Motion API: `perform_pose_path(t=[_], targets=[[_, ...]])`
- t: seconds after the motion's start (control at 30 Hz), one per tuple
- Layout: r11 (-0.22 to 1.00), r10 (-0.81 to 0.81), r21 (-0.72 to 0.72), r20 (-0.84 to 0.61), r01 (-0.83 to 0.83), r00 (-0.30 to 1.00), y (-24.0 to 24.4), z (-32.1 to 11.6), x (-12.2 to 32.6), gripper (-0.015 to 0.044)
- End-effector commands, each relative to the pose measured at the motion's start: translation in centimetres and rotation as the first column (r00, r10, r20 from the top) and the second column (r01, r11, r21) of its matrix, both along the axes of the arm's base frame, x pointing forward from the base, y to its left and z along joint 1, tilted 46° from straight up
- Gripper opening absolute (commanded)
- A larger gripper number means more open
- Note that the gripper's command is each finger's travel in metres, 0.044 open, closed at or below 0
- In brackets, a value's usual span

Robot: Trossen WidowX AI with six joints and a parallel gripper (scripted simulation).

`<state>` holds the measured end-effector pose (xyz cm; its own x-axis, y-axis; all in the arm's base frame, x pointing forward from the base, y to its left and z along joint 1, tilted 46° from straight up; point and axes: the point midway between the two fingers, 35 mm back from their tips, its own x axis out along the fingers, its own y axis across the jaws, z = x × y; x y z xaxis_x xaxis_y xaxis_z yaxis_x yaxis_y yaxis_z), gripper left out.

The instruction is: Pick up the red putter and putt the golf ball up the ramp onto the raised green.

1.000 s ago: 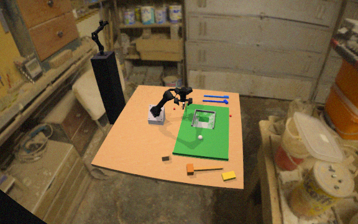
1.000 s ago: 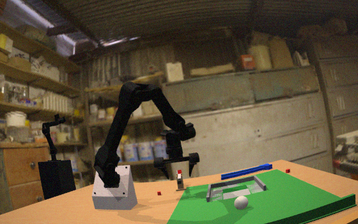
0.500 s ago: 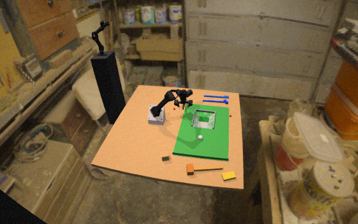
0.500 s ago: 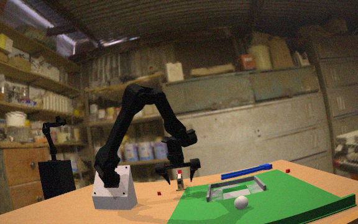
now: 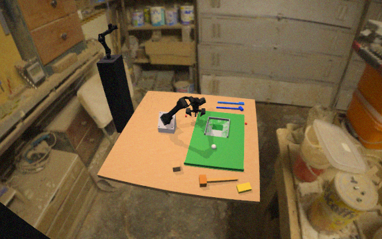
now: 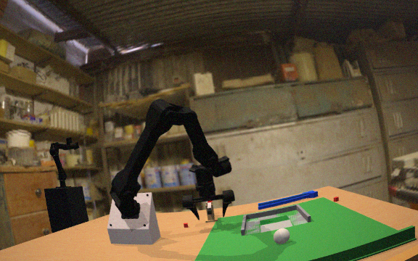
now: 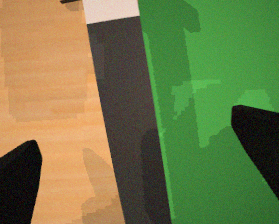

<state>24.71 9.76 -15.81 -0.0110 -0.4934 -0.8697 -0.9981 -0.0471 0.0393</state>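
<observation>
Claw (image 6: 209,207) hangs released and empty astride the putter lying level at centre frame; any sideways drift while descending could shift it before fingers close.

Between my matt black fingers: a smooth grey-and-white putter grip (image 7: 126,116), grained wooden table (image 7: 43,83), flat matt green mat (image 7: 210,43).
</observation>
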Motion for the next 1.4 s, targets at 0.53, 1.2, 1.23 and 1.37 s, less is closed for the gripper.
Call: perform_pose_path(t=[0.53,1.2,1.23,1.37], targets=[[1.0,0.0,0.0,0.0,0.0,1.0,0.0,0.0,0.0,0.0052],[1.0,0.0,0.005,-0.006,0.0,1.0,6.8,6.7,-0.1,0.0],[1.0,0.0,0.005,-0.006,0.0,1.0,7.1,7.0,-0.1,0.0],[1.0,-0.004,-0.003,0.002,0.004,1.0,6.4,6.8,0.1,0.0]])
